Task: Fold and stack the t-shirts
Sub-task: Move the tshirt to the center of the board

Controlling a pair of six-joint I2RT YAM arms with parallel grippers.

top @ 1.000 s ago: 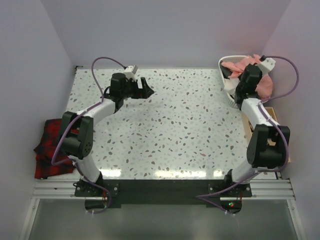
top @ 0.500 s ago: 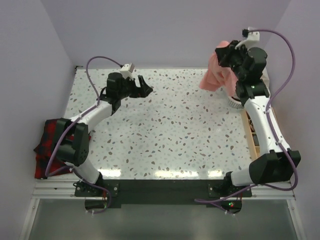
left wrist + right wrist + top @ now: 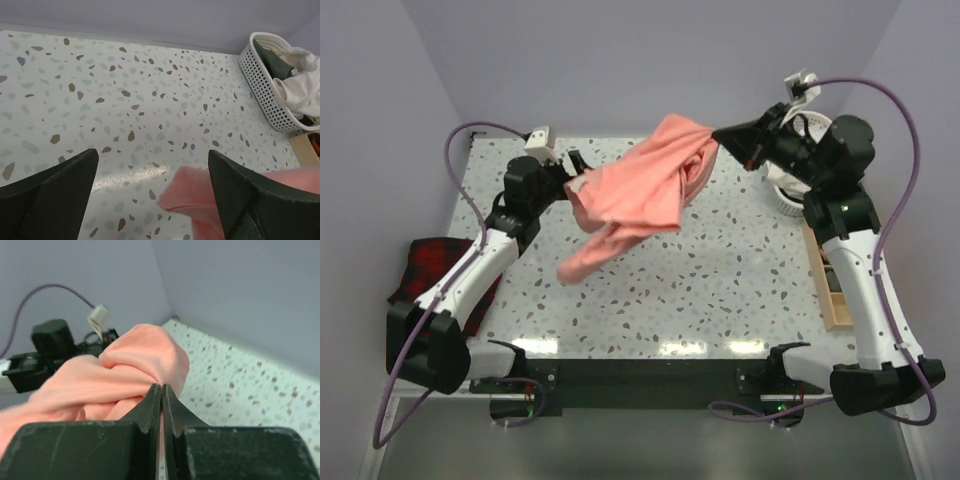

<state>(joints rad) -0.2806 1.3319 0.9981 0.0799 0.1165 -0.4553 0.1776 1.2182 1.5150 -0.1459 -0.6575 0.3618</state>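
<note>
This t-shirt [image 3: 640,190] is light, floppy stuff, dangling bunched from the right end effector [image 3: 722,134], clamped tight on a fold. The left end effector [image 3: 152,165] gapes wide, empty; I'd grab the hem.

The right gripper [image 3: 161,388] has its fingers pressed together on a fold of the salmon-pink t-shirt [image 3: 131,371], which bunches just beyond the tips and trails left. The speckled table [image 3: 245,385] lies to their right, and the left arm [image 3: 49,347] shows beyond on the left.

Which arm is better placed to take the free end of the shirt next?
Probably the left. The left end effector is open, with the shirt edge close to its fingers. The right end effector is shut on the shirt, holding it above the table.
</note>
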